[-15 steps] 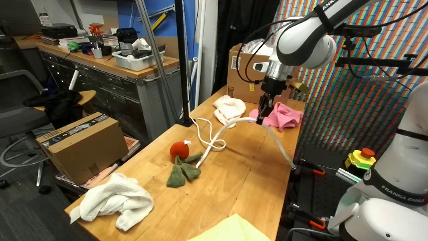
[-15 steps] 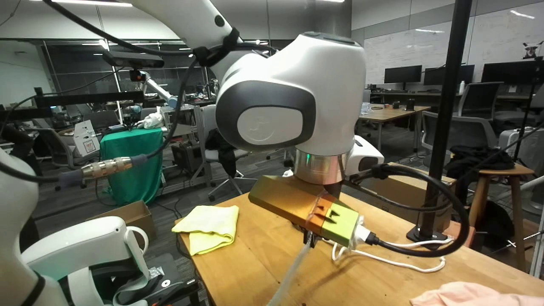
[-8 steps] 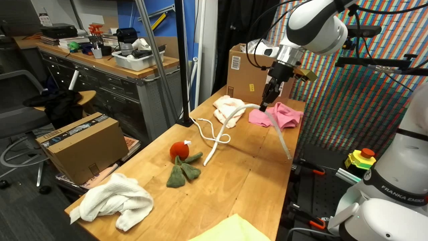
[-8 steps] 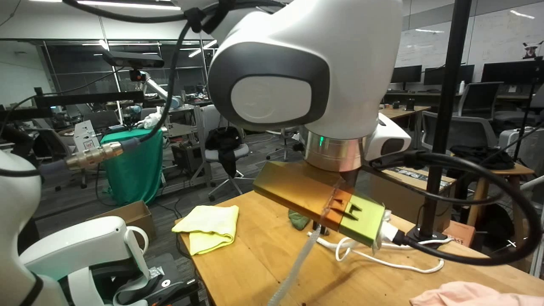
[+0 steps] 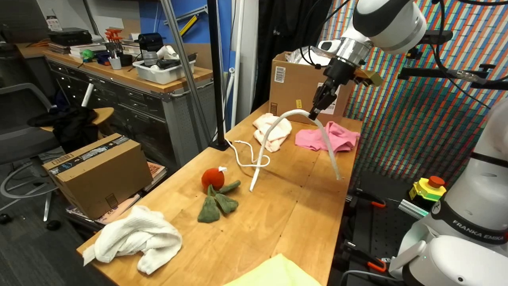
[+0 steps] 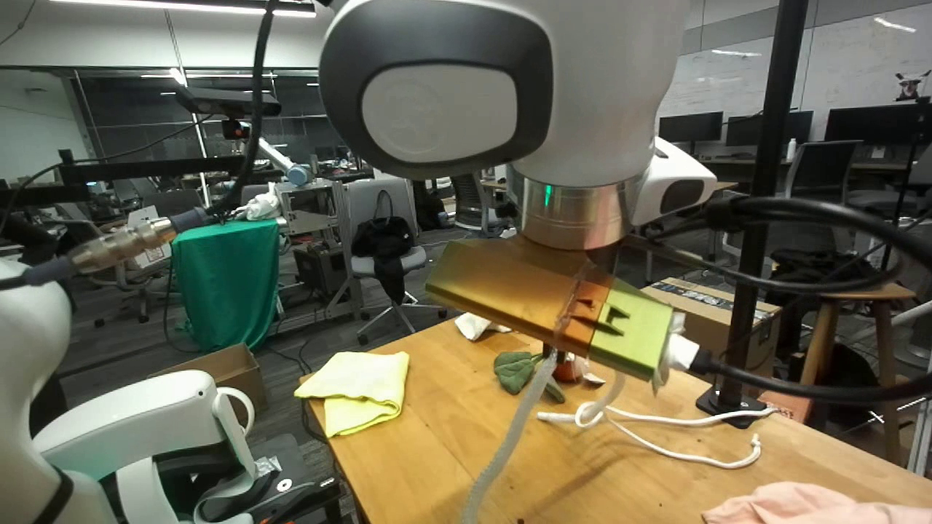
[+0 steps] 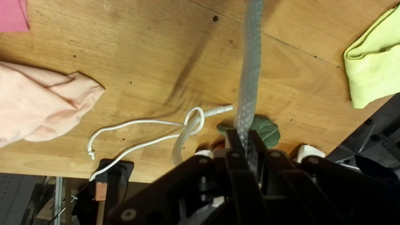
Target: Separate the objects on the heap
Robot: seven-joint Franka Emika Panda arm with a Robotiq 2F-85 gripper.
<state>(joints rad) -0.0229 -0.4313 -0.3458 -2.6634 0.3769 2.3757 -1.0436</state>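
“As you look up the table [image 5: 246, 242], what's nearest?”

“Yellow-green cloth [image 5: 278, 274], then white towel [image 5: 139, 238], then red-and-green toy [image 5: 212, 180].”

“And the gripper [image 5: 313, 115]?”

“Clenched on a thick white cord [image 7: 251, 62]; a thin white cord [image 7: 139, 121] (hooked round it or not, I can't tell) lies looped below.”

“Farther?”

“Peach cloth [image 7: 40, 106], and pink cloth [image 5: 341, 137], broad in an exterior view, one corner in the wrist view.”

Smeared, Covered, Cropped

In the wrist view the thick white cord [image 7: 251, 62] looks blurred to me, the gripper [image 7: 243, 135] hides much of the red-and-green soft toy [image 7: 266, 132], and the pink cloth [image 7: 12, 15] and peach cloth [image 7: 43, 104] run off the left edge. The bottom edge crops the yellow-green cloth [image 5: 278, 274] in an exterior view.
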